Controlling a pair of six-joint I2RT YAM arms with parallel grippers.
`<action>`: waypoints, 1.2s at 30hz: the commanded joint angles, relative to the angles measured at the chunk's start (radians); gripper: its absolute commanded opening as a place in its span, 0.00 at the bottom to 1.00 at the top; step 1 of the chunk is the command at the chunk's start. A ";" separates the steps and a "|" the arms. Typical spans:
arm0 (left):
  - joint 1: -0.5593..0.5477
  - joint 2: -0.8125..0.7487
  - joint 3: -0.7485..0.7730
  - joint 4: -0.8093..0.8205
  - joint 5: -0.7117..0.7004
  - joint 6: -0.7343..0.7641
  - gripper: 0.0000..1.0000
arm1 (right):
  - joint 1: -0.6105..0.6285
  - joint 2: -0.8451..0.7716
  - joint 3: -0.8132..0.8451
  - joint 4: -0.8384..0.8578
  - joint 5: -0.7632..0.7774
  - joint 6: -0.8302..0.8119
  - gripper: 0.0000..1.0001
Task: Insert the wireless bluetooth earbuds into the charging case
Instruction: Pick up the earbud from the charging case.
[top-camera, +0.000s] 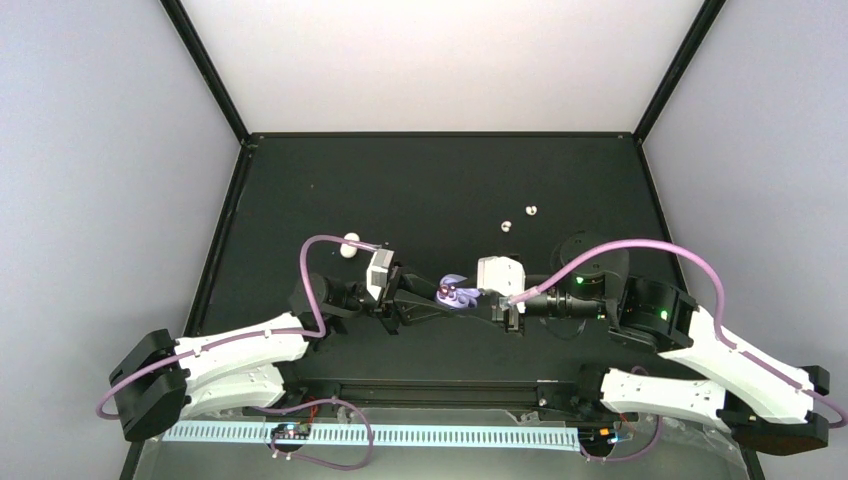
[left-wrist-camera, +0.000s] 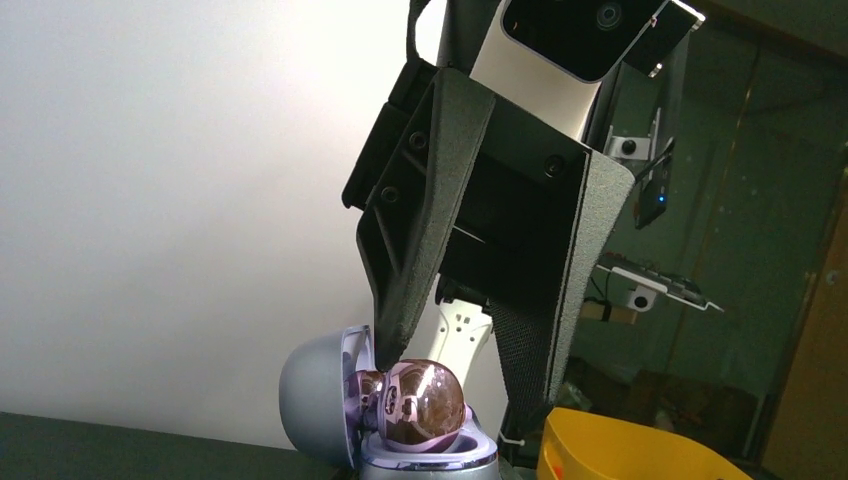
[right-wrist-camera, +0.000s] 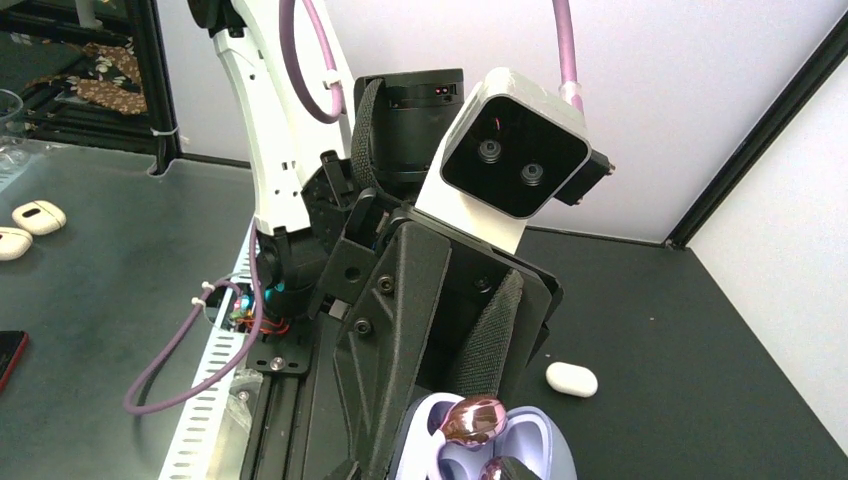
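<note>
The purple charging case (top-camera: 455, 292) is held over the table with its lid open, my left gripper (top-camera: 440, 293) shut on its body. A glossy purple earbud (left-wrist-camera: 425, 400) sits in the case (left-wrist-camera: 310, 390), standing proud of the socket. My right gripper (left-wrist-camera: 460, 385) straddles this bud with its jaws apart; one fingertip (left-wrist-camera: 395, 345) rests on the bud's top. The right wrist view shows two purple buds (right-wrist-camera: 475, 420) in the case (right-wrist-camera: 545, 440), the lower one (right-wrist-camera: 490, 467) under my fingertip (right-wrist-camera: 517, 469). Two white earbuds (top-camera: 506, 226) (top-camera: 532, 210) lie on the table behind.
A white case (top-camera: 349, 245), also in the right wrist view (right-wrist-camera: 572, 379), lies on the black mat to the left. A yellow bin (left-wrist-camera: 630, 445) stands off the table. The cable tray (top-camera: 400, 436) runs along the near edge.
</note>
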 joint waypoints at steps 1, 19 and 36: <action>0.001 0.000 0.035 0.051 0.022 -0.005 0.02 | 0.006 0.007 0.014 0.011 -0.004 0.007 0.34; 0.001 -0.001 0.040 0.024 0.020 0.010 0.02 | 0.006 0.041 0.033 -0.021 -0.014 0.025 0.25; 0.001 -0.026 0.052 -0.069 0.015 0.074 0.02 | 0.006 0.069 0.070 -0.077 -0.013 0.053 0.01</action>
